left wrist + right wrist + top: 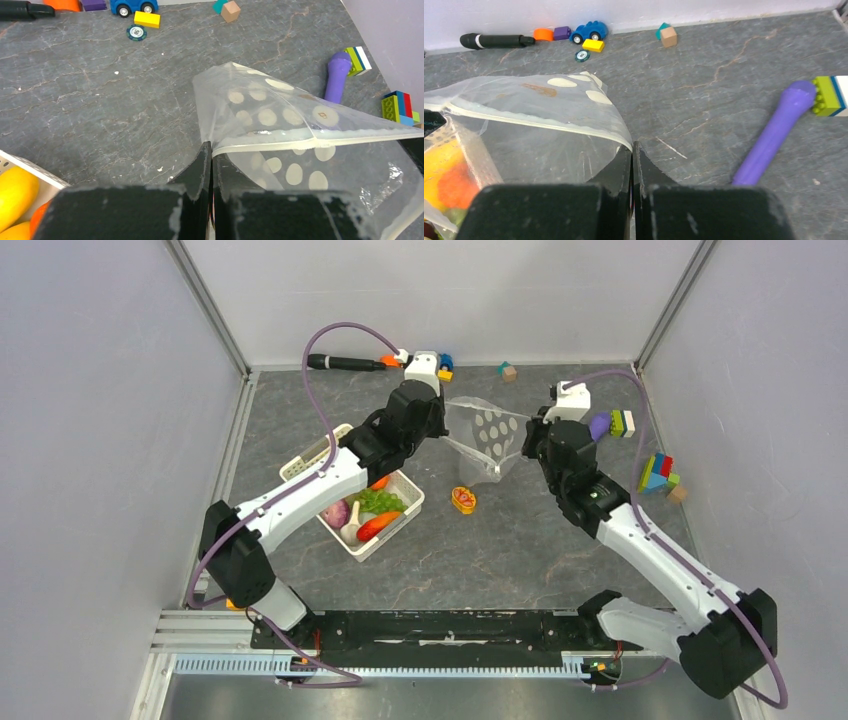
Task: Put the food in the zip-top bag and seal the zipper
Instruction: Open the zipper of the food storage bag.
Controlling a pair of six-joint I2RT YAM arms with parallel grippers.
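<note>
Clear soft plastic zip-top bag (487, 435) w/ white dot prints hangs stretched btwn the two arms, up off the grey marbled tabletop (520, 550), toward the far side. The left fingers (199, 172) are pressed together, pinching the middle of one side of the zipper (270, 146), the thin pale press-seal strip along the bag's upper edge. The right fingers (620, 167) are likewise clamped tight on the middle of the opp. side of the bag's mouth.

Food sits elsewhere. A white lattice plastic basket (303, 464) stands on the tabletop under the left arm, near-left of the bag. It holds a purple toy onion (335, 512), white garlic (352, 524), green grapes (378, 501) and a red chili (378, 527); a yellow mango (15, 192) shows at its edge in the left wrist view. A small orange-yellow toy piece (463, 500) lies alone on the tabletop, just nearer than the bag, beside the basket.

Purple microphone-shaped stick (600, 425) and coloured blocks (655, 475) lie right of the right wrist.
</note>
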